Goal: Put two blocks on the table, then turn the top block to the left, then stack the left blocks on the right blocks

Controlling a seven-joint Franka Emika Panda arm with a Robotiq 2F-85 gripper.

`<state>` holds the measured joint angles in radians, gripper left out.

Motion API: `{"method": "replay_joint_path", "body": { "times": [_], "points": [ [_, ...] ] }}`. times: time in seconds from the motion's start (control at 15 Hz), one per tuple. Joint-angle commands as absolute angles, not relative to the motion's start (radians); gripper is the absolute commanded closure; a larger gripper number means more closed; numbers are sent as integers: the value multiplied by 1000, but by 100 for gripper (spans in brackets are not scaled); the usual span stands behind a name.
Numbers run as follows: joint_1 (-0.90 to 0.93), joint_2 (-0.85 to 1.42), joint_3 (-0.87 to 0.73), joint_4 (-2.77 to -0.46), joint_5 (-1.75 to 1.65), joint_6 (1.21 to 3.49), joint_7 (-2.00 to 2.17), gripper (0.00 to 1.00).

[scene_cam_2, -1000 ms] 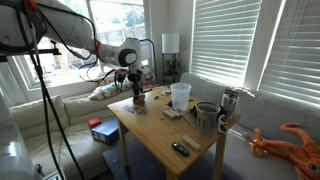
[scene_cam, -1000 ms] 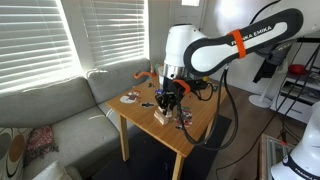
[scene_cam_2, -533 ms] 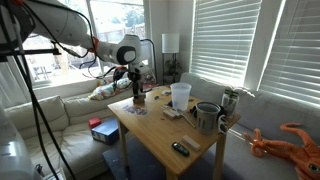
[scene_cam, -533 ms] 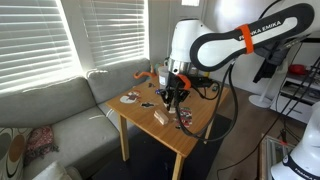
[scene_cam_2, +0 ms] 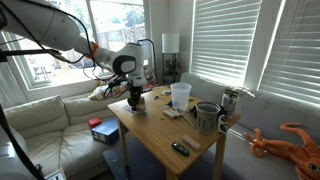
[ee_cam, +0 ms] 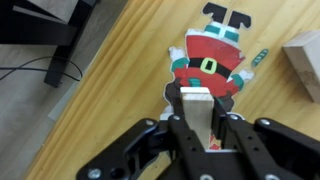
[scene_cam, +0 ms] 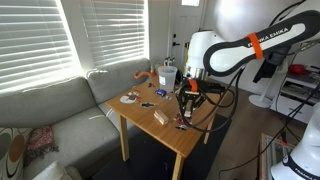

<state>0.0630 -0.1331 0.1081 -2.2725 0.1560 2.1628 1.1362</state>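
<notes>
In the wrist view my gripper [ee_cam: 198, 128] is shut on a pale wooden block [ee_cam: 197, 104], held upright between the black fingers [ee_cam: 176, 140] just above the table [ee_cam: 110, 90]. A second pale block [ee_cam: 305, 62] lies at the right edge of that view. In an exterior view the gripper [scene_cam: 187, 101] hangs low over the table [scene_cam: 150, 128], to the right of a block [scene_cam: 160, 117] resting on the top. From the opposite side, an exterior view has the gripper [scene_cam_2: 133, 98] near the table's [scene_cam_2: 160, 135] far corner.
A flat Santa figure [ee_cam: 212, 58] lies right under the held block. A white cup [scene_cam_2: 180, 95], a dark mug [scene_cam_2: 207, 116] and small dark clutter [scene_cam_2: 180, 148] stand on the table. A flat cutout [scene_cam: 129, 98] sits near the couch [scene_cam: 60, 115] side.
The arm has swung away from the block on the table toward the table's other side, with the held block still in the jaws. The jaws have stayed shut.
</notes>
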Motion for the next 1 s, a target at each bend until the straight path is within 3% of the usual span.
{"method": "replay_joint_path", "body": {
  "times": [0.0, 0.93],
  "points": [
    [48, -213, 100, -2366, 198, 2212, 1223, 93],
    [29, -240, 103, -2409, 190, 2238, 1420, 93]
  ]
}}
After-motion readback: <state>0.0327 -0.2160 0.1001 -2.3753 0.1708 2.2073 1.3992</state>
